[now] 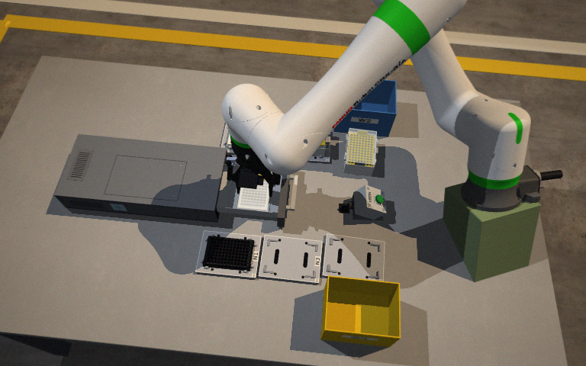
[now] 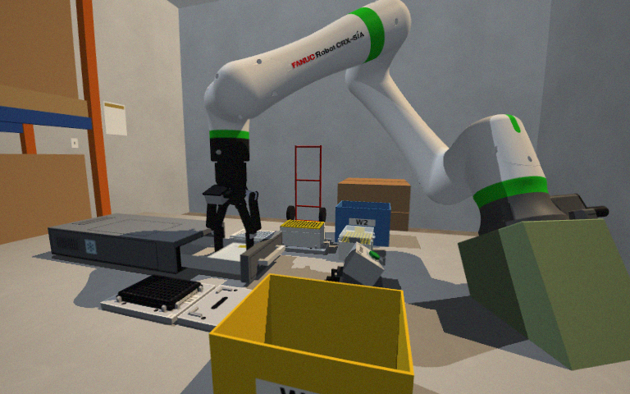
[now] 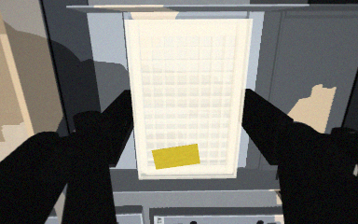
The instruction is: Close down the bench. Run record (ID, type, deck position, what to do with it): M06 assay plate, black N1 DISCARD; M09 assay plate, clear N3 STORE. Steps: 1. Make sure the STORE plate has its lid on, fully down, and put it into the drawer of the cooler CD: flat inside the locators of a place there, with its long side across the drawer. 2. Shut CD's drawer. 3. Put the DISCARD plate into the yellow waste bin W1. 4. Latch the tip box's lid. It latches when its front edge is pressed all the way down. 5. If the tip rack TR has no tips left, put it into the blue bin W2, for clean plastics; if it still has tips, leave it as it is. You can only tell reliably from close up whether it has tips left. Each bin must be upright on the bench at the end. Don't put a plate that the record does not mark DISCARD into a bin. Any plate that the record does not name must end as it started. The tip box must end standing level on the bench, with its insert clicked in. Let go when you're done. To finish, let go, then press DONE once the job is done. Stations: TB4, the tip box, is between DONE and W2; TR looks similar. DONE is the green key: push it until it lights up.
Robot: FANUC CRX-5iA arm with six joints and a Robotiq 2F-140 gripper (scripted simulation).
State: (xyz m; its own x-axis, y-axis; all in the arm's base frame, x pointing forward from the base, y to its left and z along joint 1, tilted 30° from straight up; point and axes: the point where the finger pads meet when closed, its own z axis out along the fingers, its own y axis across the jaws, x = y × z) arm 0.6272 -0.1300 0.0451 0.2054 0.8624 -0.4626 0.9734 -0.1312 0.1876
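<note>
- The gripper (image 3: 187, 112) was clamped on the clear plate (image 3: 187, 93), 1 finger on each long side, roughly at mid-length.
- The plate sat low in the open drawer (image 1: 242, 212) of the grey cooler (image 1: 142, 176), which lay toward the left edge of the tabletop (image 1: 60, 280); whether it rested fully on the drawer floor could not be told.
- From the wrist view, a pale lid covered the well grid and a yellow label (image 3: 175, 156) showed near 1 short end.
- Judged as handling: the plate looked light, stiff and thin-walled, with smooth sides that could slip, so a firm hold on the long sides near the middle suited it; the lid was likely loose and could lift if the plate tilted.
- The plate probably needed to stay level and sit inside the locators before release, with its long side across the drawer.
- The black plate (image 1: 228, 252) lay on the leftmost of 3 deck pads near the front edge, apart from the gripper.
- The yellow bin (image 1: 360, 313) stood upright near the front edge, toward the right.
- The blue bin (image 1: 375, 108) stood toward the back edge, with a tip container (image 1: 360, 149) just in front of it.
- The green key (image 1: 379, 197) sat between the drawer and the arm's green pedestal (image 1: 491, 235).
</note>
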